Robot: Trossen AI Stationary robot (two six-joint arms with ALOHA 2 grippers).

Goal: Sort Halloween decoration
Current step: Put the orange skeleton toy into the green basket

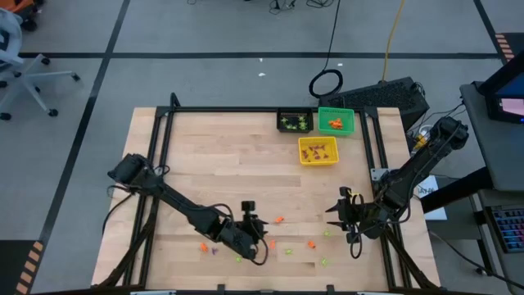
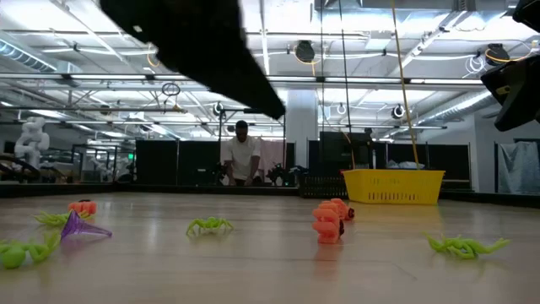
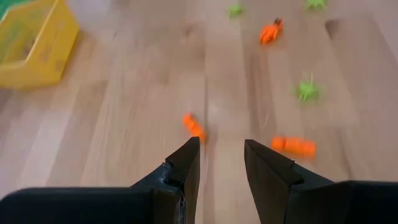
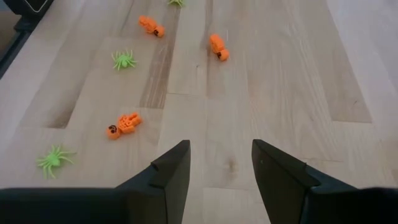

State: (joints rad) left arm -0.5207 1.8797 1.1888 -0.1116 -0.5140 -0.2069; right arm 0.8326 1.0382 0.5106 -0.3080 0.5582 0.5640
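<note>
nearby, orange trinkets (image 3: 194, 126) and green spiders (image 4: 124, 60) dot bare wood under both empty claws, left claw (image 3: 221, 163) and right claw (image 4: 220, 163), fingers apart.

The left arm is stretched from the left edge of the table toward the middle of the near edge, where the left gripper (image 1: 260, 238) is held low above the wood. Its fingers (image 3: 186, 168) are seen parted by a narrow gap, with nothing between them. The right arm is folded in from the right edge, and the right gripper (image 1: 336, 215) is held over the right-centre of the table, pointed toward the left. Its fingers (image 4: 177, 165) are spread wider, with nothing gripped.
</note>
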